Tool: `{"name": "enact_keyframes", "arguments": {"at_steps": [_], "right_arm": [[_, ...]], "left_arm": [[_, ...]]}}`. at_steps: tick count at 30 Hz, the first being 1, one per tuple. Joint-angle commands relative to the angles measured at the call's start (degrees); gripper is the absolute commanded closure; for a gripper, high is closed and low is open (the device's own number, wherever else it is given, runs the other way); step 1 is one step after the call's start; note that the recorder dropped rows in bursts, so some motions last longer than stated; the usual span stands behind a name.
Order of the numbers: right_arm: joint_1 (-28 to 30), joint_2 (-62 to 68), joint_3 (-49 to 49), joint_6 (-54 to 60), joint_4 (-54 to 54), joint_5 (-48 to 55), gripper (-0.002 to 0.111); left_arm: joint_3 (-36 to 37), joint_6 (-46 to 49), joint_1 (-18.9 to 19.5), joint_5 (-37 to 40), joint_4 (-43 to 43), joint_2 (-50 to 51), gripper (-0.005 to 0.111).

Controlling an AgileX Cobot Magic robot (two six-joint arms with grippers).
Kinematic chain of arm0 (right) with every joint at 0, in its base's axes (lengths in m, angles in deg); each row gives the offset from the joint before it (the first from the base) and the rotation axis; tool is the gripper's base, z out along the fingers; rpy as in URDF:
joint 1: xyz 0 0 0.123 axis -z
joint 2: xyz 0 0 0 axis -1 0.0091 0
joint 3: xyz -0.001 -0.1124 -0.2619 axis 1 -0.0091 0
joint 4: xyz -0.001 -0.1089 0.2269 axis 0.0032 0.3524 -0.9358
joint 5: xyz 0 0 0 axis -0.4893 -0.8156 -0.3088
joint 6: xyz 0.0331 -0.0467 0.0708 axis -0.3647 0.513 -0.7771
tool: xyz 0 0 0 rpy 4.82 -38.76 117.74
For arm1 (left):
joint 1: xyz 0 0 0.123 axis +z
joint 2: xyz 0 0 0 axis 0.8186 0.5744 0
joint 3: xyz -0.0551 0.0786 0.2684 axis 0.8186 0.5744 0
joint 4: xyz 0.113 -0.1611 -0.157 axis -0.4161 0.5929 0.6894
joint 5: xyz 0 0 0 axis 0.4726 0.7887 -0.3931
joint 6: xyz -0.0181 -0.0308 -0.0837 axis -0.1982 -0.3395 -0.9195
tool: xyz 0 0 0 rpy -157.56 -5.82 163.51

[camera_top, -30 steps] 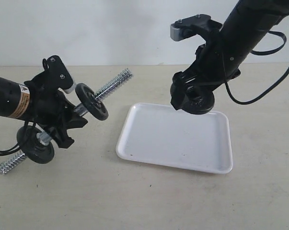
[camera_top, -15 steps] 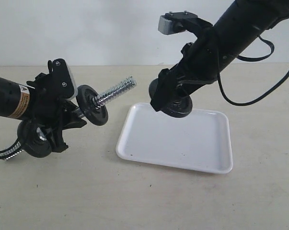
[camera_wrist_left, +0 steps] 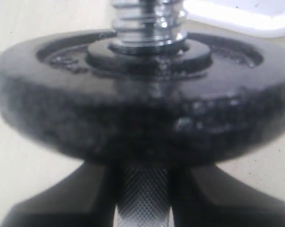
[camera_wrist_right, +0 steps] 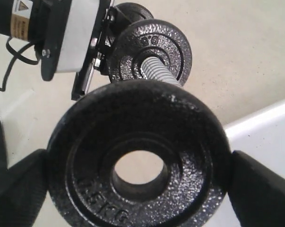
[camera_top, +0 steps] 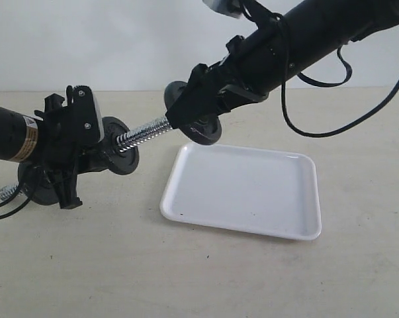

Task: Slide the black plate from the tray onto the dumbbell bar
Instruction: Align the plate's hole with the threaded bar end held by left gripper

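Exterior view: my right jaws hold the black plate (camera_top: 206,132) by its rim in the upper middle of the frame. It is clear of the tray (camera_top: 252,228) and sits right at the free threaded end of the dumbbell bar (camera_top: 143,132). From here I cannot tell whether the thread has entered the hole. My left jaws clamp the bar at mid-left, with a fitted disc (camera_top: 120,156) just beyond them and a second disc (camera_top: 37,189) at the bar's low end, above the bench (camera_top: 186,278). Left wrist view: the left jaws are closed on the knurled part of the dumbbell bar (camera_wrist_left: 142,198) at bottom centre. The fitted disc (camera_wrist_left: 133,118) fills the frame, and a tray (camera_wrist_left: 246,16) corner shows at upper right. Right wrist view: the black plate (camera_wrist_right: 180,137) fills the lower centre, with my pads (camera_wrist_right: 263,189) pressed on its rim at either side. Only pale bench shows through the hole. The bar's thread (camera_wrist_right: 156,71) runs from the fitted disc (camera_wrist_right: 151,45) and vanishes behind the plate's upper rim, so I judge the hole to be off the bar's axis. Risks: pushing now would butt the plate's face against the bar's end and lever the bar round in my left jaws. If the plate goes on tilted, the coarse thread could snag the edge of the hole and jam. A hard snag might twist the plate out of a rim-only hold and drop it onto the tray.
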Motion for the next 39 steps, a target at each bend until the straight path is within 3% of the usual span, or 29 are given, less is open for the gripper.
{"name": "enact_keyframes", "arguments": {"at_steps": [1,9,20,31,39], "right_arm": [[0.2,-1.0,0.3,2.1,-6.0,0.3,0.108],[0.2,-1.0,0.3,2.8,-6.5,-0.8,0.108],[0.2,-0.6,0.3,3.1,-7.0,-4.2,0.108],[0.2,3.3,0.3,8.4,-13.7,-3.3,0.108],[4.5,4.3,0.3,9.9,-16.4,-0.6,0.108]], "left_arm": [[-1.9,0.7,-0.1,-1.5,2.1,-3.4,0.102],[-1.9,0.3,-0.1,-2.7,4.2,-3.4,0.102],[-1.9,-8.5,-0.1,-3.3,4.2,-3.4,0.102],[-1.9,-10.9,-0.1,-6.0,4.2,-3.4,0.102],[-1.9,-11.8,-0.1,-6.2,4.2,-3.4,0.102]]}}
